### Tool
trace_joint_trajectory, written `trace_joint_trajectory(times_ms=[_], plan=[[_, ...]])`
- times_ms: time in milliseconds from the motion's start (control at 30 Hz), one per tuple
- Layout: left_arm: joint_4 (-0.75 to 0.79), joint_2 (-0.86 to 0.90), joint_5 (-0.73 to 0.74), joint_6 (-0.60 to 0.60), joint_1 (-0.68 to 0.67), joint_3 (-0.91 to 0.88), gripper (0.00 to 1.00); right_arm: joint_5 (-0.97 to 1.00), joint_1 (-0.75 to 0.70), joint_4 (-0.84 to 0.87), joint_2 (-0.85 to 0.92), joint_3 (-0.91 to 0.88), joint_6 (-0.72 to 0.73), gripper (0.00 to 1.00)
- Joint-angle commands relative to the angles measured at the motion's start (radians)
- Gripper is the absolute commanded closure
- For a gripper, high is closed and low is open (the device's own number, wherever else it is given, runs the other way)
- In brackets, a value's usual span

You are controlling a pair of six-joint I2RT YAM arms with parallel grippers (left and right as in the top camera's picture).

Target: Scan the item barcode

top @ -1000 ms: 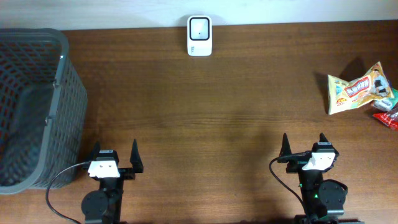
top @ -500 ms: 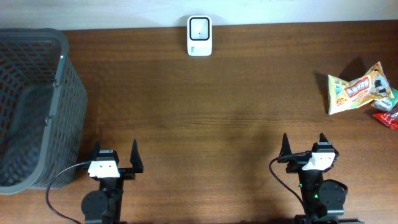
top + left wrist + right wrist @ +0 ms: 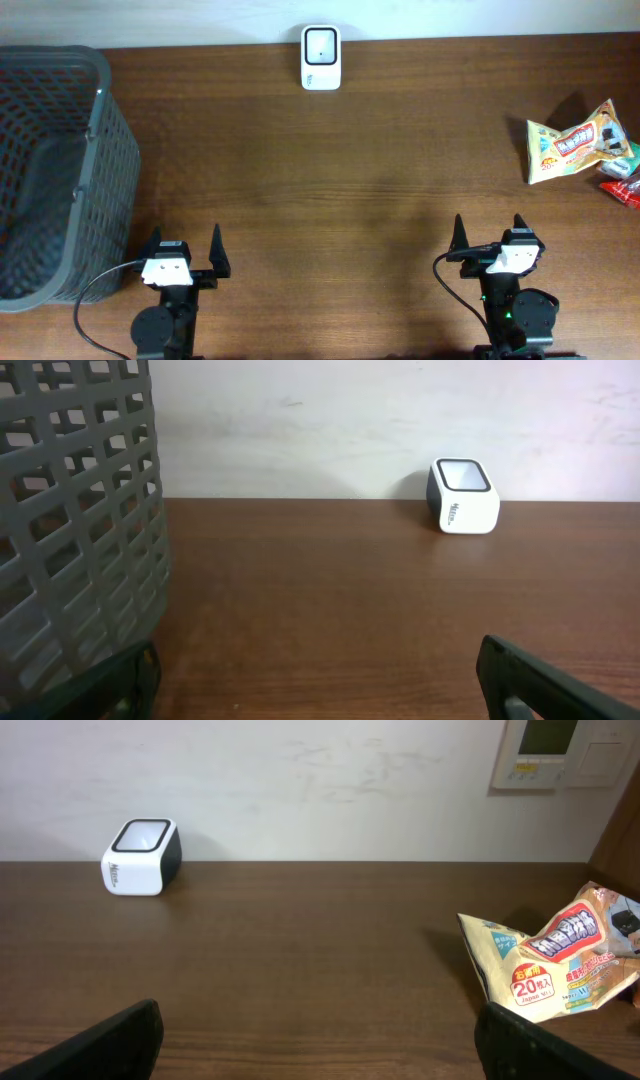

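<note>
Jaws spread wide, holding nothing: right end effector [image 3: 488, 238] and left end effector [image 3: 186, 245], both at the near counter [image 3: 350, 200] edge.

Risk: the snack packet [image 3: 575, 145] likely crumples or slips when pinched, hiding its barcode from the scanner [image 3: 321, 57]; the adjacent red packet [image 3: 622, 190] may be dragged along.

Appearance: yellow-orange, glossy, puffed, lying at the far right; no barcode visible.
</note>
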Motion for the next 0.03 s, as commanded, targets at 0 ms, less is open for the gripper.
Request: trace_joint_trajectory(times_ms=[0], plan=[[-0.003,-0.007,0.004,0.016,0.005,-0.004,0.01,0.006,-0.006,-0.005,-0.007,-0.007,0.003,0.02]])
